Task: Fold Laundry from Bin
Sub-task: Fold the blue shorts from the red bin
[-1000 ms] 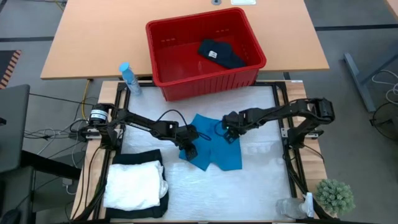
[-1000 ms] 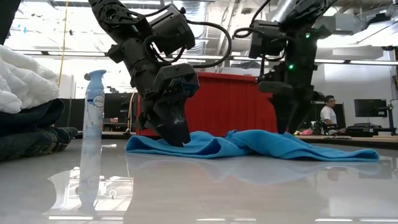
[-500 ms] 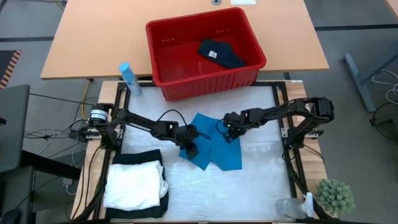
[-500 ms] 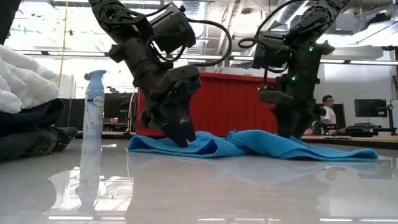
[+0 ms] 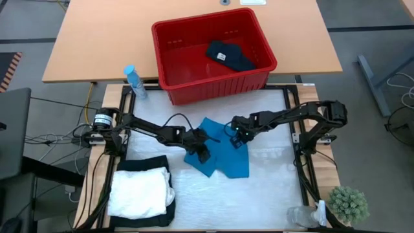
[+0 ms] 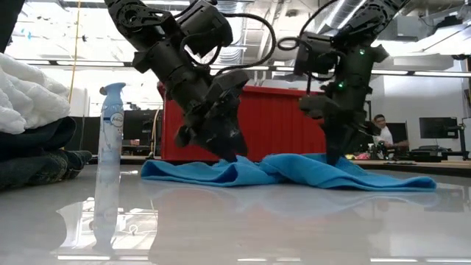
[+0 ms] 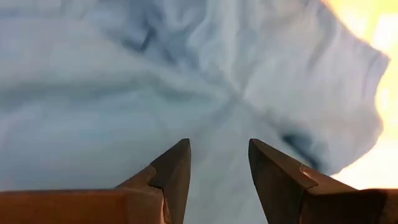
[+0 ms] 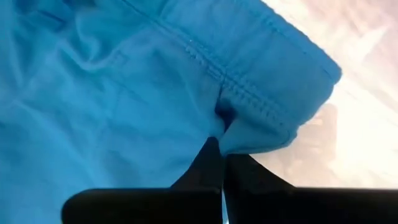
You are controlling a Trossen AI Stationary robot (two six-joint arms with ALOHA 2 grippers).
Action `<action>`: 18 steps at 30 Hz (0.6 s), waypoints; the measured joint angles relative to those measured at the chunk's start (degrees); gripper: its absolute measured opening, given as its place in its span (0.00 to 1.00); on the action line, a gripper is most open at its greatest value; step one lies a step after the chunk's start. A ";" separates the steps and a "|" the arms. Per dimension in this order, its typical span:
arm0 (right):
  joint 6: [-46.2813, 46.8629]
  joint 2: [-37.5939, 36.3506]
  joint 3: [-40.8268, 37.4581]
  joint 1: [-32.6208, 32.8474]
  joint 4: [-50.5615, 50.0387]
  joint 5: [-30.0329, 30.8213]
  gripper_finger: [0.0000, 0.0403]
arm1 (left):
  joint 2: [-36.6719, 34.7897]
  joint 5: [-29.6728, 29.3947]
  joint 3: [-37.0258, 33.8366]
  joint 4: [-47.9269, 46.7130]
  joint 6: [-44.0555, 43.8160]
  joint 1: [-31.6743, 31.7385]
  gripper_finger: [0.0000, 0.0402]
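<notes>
The blue cloth (image 5: 218,155) lies spread and rumpled at the middle of the bench (image 5: 272,194), just below the centre of the high view, with both arms down on it. The right end effector (image 5: 237,139) sits at the cloth's upper right edge, its fingers pinched tight on a stitched hem; the right wrist view shows the seam (image 8: 249,93) bunched right at the fingertips. The left end effector (image 5: 202,154) is on the cloth's left part, jaws partly apart and pointing into the fabric; from the left wrist view I can't tell that it has hold of anything.

The bin (image 5: 213,84) stands in the upper middle of the frame, off the work mat, with a dark garment (image 5: 229,55) inside. A folded stack, white on black (image 5: 142,193), fills the lower left corner, and a spray bottle (image 5: 134,81) stands left of the bin.

I'd say the step is getting a hold on both sides for a fold. To do it well, the left should close on a single edge layer, not a bunch, then both should lift evenly so the hem stays straight and the cloth doesn't drag across the mat.
</notes>
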 joint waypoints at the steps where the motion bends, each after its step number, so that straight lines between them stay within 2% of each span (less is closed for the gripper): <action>1: -0.28 0.00 0.59 0.00 -0.04 -0.03 0.05 | 0.00 -0.08 0.01 0.80 -0.06 0.00 0.38; 5: -0.53 -0.02 2.89 -0.02 -0.07 -0.24 0.05 | 0.00 -2.14 0.09 1.12 1.32 0.00 0.38; 11: -2.42 -0.04 4.18 -0.03 -2.08 -0.38 0.05 | -0.60 -3.83 0.49 -14.47 5.26 1.11 0.37; 14: -2.81 -0.04 4.18 -0.02 -2.91 -0.40 0.05 | -0.55 -6.06 1.90 -22.19 9.60 0.55 0.32; 18: -3.09 -0.04 4.18 -0.02 -2.89 -0.40 0.05 | -0.46 -10.21 4.30 -24.79 14.53 -1.04 0.19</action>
